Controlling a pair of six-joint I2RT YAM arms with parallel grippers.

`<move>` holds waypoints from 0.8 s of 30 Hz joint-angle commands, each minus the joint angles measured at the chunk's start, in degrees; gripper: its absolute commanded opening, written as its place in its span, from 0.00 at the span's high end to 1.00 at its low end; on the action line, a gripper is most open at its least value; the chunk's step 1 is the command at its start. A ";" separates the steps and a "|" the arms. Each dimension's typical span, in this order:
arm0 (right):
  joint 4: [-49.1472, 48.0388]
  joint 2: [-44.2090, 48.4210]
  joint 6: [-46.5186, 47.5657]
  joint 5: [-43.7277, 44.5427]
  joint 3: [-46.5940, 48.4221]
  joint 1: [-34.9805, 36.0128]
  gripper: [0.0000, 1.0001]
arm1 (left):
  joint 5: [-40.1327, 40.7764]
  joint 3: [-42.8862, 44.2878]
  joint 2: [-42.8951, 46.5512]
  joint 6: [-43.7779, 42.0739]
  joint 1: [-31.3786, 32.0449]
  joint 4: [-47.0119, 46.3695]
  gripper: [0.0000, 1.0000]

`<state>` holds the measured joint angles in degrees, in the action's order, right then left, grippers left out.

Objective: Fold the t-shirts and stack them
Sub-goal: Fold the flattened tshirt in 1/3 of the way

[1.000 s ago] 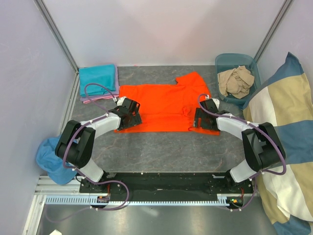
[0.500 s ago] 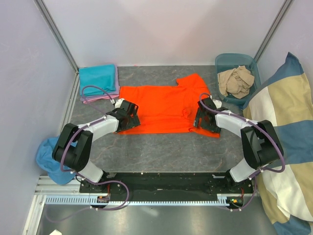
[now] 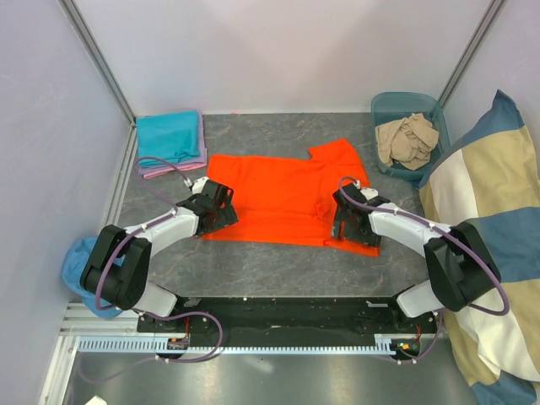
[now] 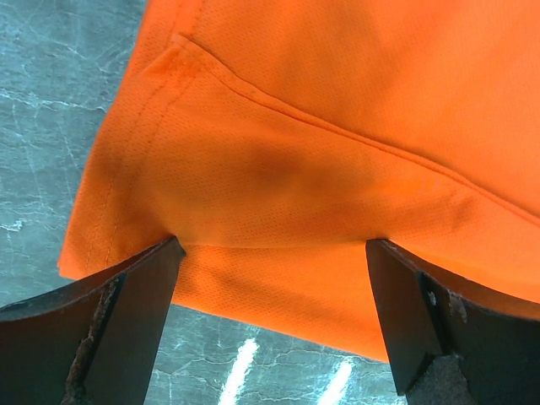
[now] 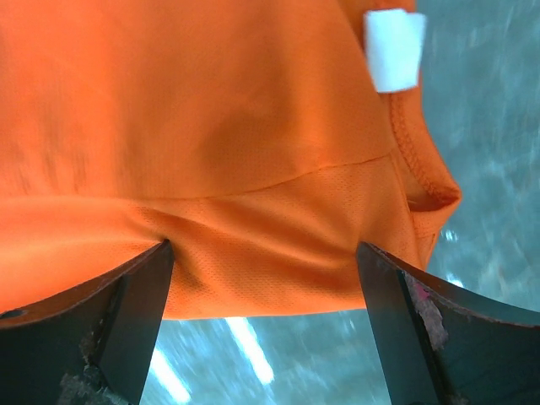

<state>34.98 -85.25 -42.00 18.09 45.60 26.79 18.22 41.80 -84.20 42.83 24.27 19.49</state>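
Your orange t-shirt (image 3: 283,190) lies spread flat across the middle of the surface (image 3: 278,261), with its white neck label (image 5: 394,49) close to your right hand (image 3: 344,221). That hand stands spread wide at the shirt's near right corner, with cloth between its fingers. Your left hand (image 3: 215,207) is equally wide at the near left corner. A folded teal t-shirt (image 3: 170,133) rests in the far left corner.
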 commanded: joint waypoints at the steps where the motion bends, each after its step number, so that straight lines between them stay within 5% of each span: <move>1: 13.35 3.16 -1.67 0.02 -3.50 3.79 0.02 | -1.52 -2.95 0.00 2.61 -0.54 5.39 0.00; 12: 18.71 9.05 -5.81 0.19 -2.80 14.16 0.02 | -2.75 -6.29 4.66 2.87 -0.54 6.35 0.00; 24: 23.56 17.66 -4.58 7.13 12.31 16.54 0.02 | -1.00 -1.03 18.00 1.38 -0.45 13.29 0.00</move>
<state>57.32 -71.02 -46.87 20.53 52.73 43.03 15.90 37.45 -71.81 43.48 24.12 28.75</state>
